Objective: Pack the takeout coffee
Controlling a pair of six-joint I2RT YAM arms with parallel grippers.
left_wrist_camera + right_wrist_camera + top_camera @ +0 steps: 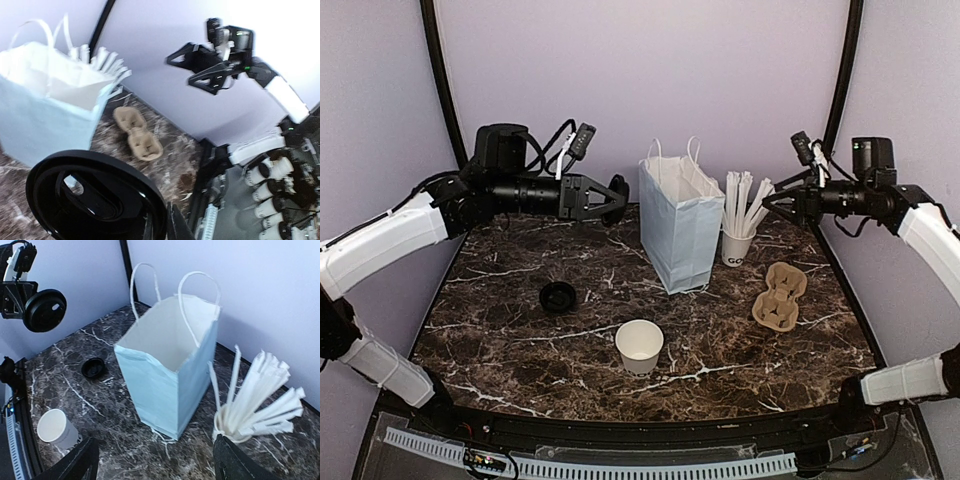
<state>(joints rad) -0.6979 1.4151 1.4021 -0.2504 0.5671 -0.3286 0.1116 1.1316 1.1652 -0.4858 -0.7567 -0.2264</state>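
The open cup (639, 345) stood alone near the front edge. The left gripper (615, 198) held a lid (45, 310); the right gripper (772, 207) gaped open.

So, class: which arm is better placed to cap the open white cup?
Left. The left gripper holds a black lid; the right gripper is open and empty, off by the cup of sticks. The white cup stands lidless.
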